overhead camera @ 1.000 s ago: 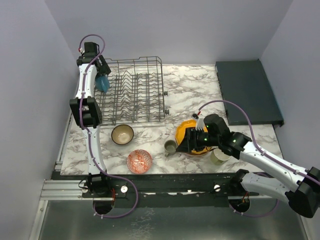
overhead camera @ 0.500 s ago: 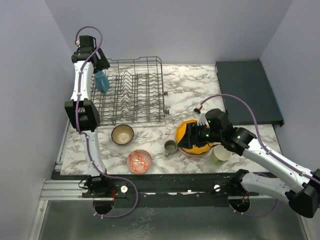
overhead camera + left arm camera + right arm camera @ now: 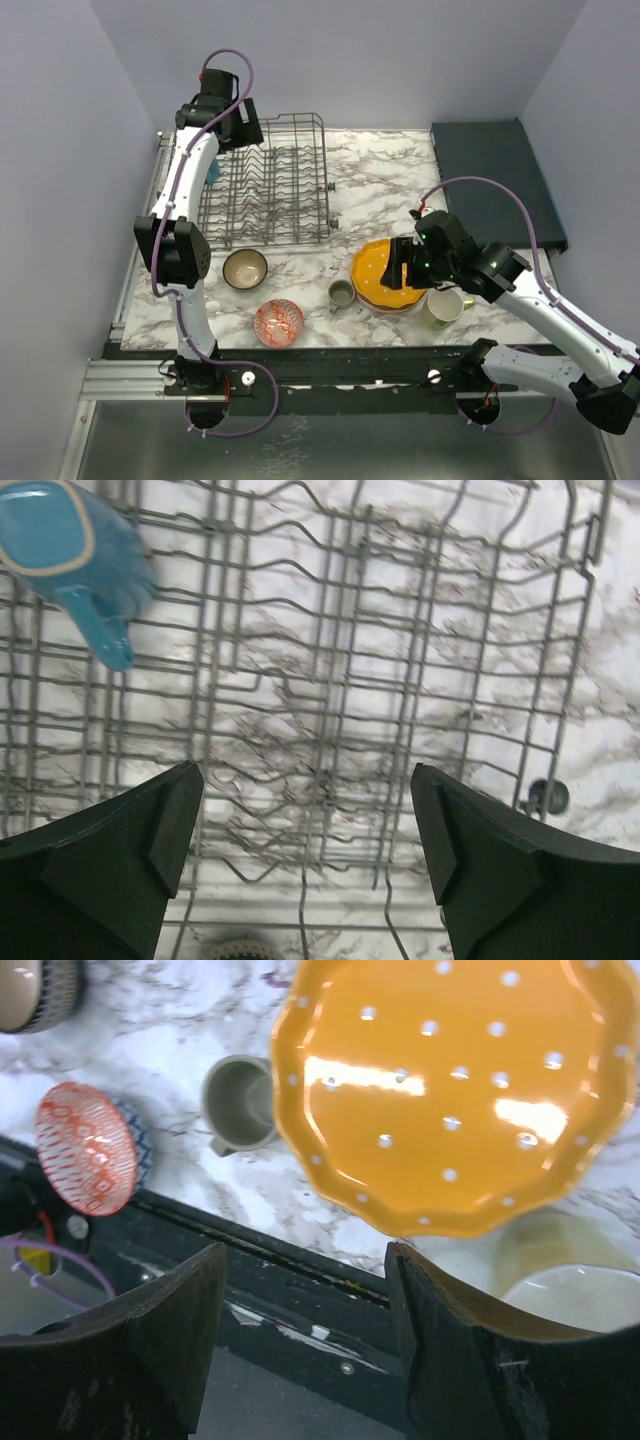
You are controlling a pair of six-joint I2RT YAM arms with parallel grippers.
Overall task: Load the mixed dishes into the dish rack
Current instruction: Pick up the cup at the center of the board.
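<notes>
The grey wire dish rack (image 3: 265, 185) stands at the back left and fills the left wrist view (image 3: 400, 680). A blue mug (image 3: 70, 555) lies in the rack's left end, partly hidden by the arm in the top view (image 3: 209, 170). My left gripper (image 3: 238, 125) hovers over the rack's far end, open and empty (image 3: 305, 810). My right gripper (image 3: 400, 268) is open and empty (image 3: 305, 1290) above the orange white-dotted plate (image 3: 385, 275) (image 3: 460, 1090). On the table are a small grey cup (image 3: 342, 293) (image 3: 240, 1100), a red-patterned bowl (image 3: 279, 322) (image 3: 85, 1145), a dark brown bowl (image 3: 245, 268) and a yellow-green mug (image 3: 440, 308) (image 3: 570, 1280).
A dark flat tray (image 3: 495, 185) lies at the back right. The table's black front rail (image 3: 300, 1260) runs just below the plate. Walls close in on the left, back and right.
My left gripper has risen away from the blue mug at the rack's left end and swung right over the rack's far end. My right gripper has drawn back to the right over the orange plate.
</notes>
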